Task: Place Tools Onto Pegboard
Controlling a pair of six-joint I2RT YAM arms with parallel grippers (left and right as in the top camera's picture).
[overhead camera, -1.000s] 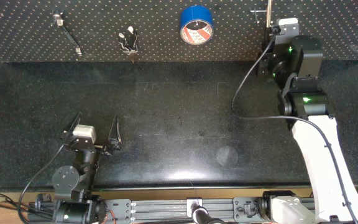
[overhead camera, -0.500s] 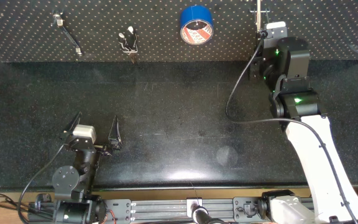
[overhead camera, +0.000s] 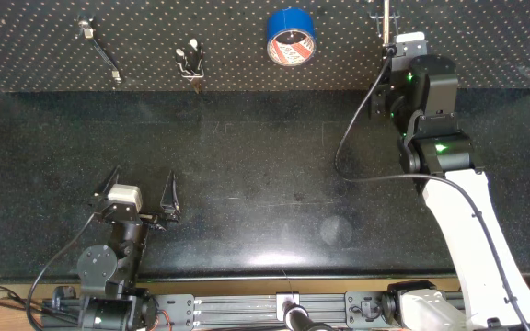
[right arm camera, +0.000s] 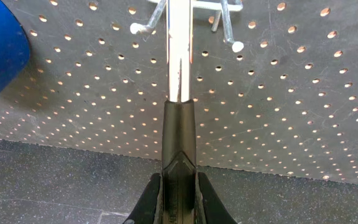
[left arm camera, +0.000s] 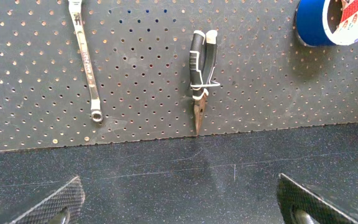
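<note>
Right hand (right arm camera: 179,202) grips the hammer (right arm camera: 179,127) at the pegboard (right arm camera: 291,112); left hand (left arm camera: 179,190) is open.

Top view: your right arm (overhead camera: 435,152) sits farther left than a second ago, with no change over the last half second. The hammer's handle is hidden under the wrist. The left hand has not moved and is well clear of the pegboard, over the surface (overhead camera: 265,165).
Left wrist view: its fingers are spread wide. A wrench (left arm camera: 86,59), pliers (left arm camera: 201,68) and a blue tape roll (left arm camera: 337,22) hang on the pegboard. The tape is cut off at the edge and its print is too small to read.
Right wrist view: the fingers are clamped on the black handle, and the chrome shaft runs up to a wire hook (right arm camera: 227,28). You cannot tell whether it is seated.
</note>
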